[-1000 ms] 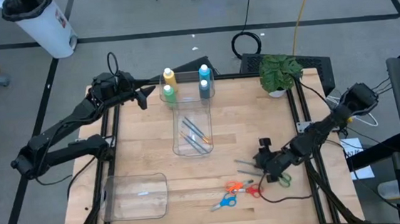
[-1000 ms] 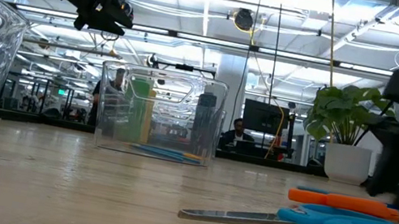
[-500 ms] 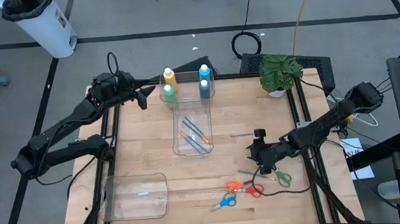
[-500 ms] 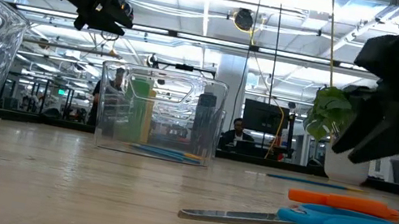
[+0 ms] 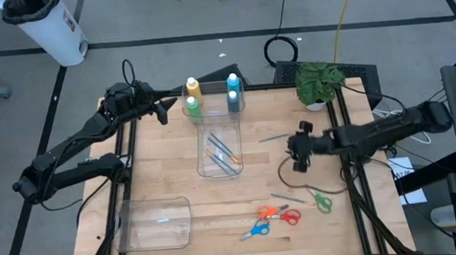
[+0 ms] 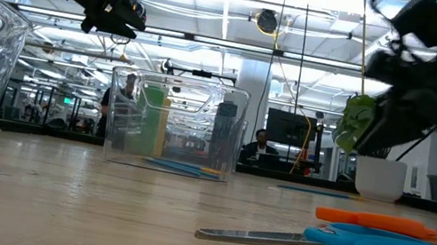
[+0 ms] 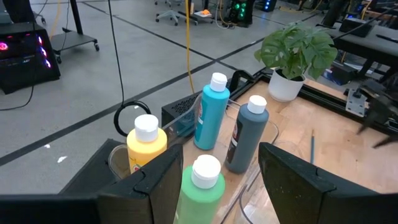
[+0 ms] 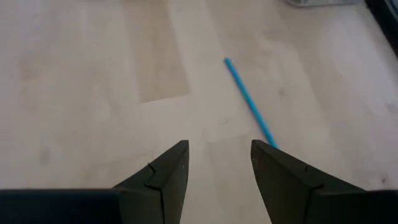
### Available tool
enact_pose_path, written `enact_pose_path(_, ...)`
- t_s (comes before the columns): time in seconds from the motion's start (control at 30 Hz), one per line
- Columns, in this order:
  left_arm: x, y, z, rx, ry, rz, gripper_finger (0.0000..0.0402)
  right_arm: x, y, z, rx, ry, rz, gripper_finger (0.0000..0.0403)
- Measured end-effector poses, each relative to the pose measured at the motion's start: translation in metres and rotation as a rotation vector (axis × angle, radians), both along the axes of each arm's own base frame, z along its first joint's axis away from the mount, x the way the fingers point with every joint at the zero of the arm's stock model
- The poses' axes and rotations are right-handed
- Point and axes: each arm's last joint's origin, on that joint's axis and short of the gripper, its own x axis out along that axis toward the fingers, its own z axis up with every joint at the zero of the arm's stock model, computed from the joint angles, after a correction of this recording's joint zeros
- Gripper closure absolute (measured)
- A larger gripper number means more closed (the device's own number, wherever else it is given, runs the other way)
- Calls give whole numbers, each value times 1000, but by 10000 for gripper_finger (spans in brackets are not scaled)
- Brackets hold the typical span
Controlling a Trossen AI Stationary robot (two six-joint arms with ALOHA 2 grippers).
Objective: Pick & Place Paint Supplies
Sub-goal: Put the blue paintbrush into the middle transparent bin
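Brush pickup in hand — our right claw (image 5: pixel 299 152) hovers spread and empty over the worktop (image 5: pixel 158 170), beside a loose blue brush (image 8: pixel 250 101) lying flat between it and the clear bin (image 5: pixel 218 150). Next we need to drop, centre on the handle, and pinch. Left claw (image 7: pixel 219 180) waits spread by the four paint bottles (image 7: pixel 212 111) at the far edge.

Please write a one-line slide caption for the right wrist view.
Open right gripper above the wooden table, with one blue brush lying just ahead.
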Motion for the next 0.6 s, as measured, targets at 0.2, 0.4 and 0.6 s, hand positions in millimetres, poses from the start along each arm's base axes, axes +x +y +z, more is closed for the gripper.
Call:
enact_pose_path(0.2, 0, 0, 0, 0, 0, 0, 188, 6, -57, -6, 51, -11, 13, 239)
enact_pose_path(0.4, 0, 0, 0, 0, 0, 0, 188, 2, -100, -21, 105, 3, -22, 239)
enact_pose_path(0.6, 0, 0, 0, 0, 0, 0, 188, 4, -112, -46, 126, 122, -3, 239)
